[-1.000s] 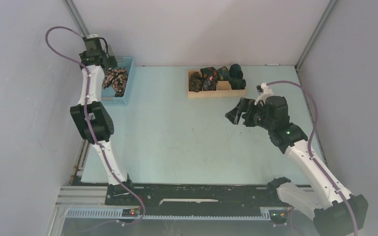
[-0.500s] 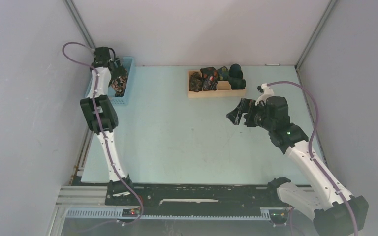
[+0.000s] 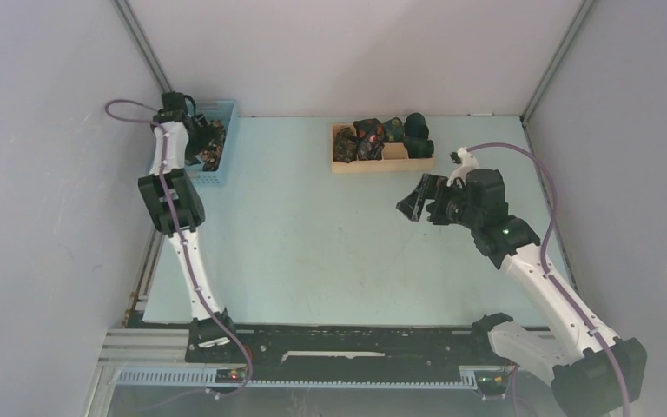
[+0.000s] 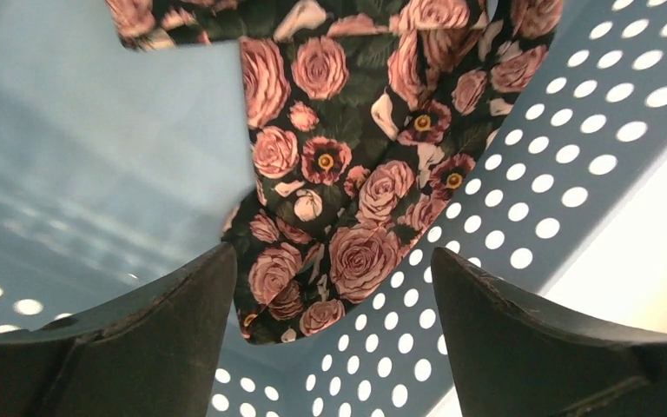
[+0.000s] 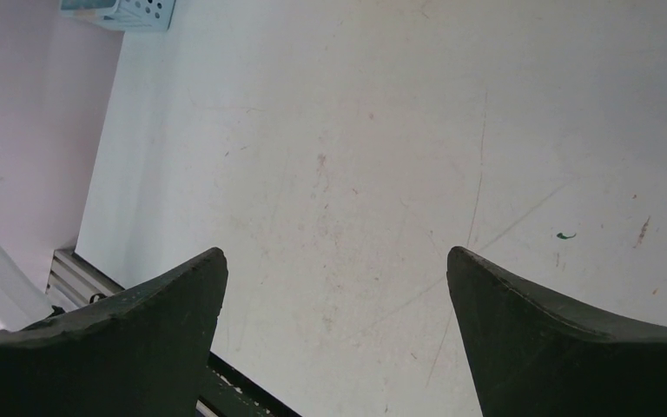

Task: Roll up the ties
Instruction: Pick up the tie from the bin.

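Tie [image 4: 347, 174], unrolled, dark with pink roses, heaped inside blue basket [image 3: 213, 177], draped against perforated wall. Left jaws spread wide inside basket, fabric end framed between them, nothing gripped yet; width judged suited to closing on fold for lifting out. Rolled ties [image 3: 373, 132] packed in wooden tray [image 3: 382, 164], well right of basket, likely finished ones. Right jaws also wide and empty, held over bare surface [image 5: 382, 130] far from basket, probably kept ready to receive.
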`<state>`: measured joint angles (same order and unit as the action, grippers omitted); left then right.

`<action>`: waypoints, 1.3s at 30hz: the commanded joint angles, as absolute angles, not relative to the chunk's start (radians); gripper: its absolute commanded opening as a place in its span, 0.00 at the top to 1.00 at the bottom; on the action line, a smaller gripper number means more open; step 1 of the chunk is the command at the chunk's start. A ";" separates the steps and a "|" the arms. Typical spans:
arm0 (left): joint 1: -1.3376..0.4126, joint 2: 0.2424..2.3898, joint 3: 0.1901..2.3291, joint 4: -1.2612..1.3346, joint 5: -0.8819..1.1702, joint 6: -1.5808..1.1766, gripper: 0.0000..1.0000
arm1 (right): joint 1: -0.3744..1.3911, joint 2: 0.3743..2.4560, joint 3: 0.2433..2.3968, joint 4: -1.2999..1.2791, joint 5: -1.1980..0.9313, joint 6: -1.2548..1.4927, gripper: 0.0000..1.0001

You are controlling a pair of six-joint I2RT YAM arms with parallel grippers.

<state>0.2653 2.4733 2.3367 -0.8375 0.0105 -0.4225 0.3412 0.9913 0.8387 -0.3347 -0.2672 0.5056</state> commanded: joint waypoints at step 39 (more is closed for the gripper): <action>0.261 2.084 2.316 -0.767 0.215 -0.462 1.00 | 0.334 0.939 0.880 -0.282 -0.363 0.575 0.00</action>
<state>0.2584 2.1914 2.2978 -0.8036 0.1738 -0.4950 0.3336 0.9627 0.8387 -0.3180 -0.3458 0.5686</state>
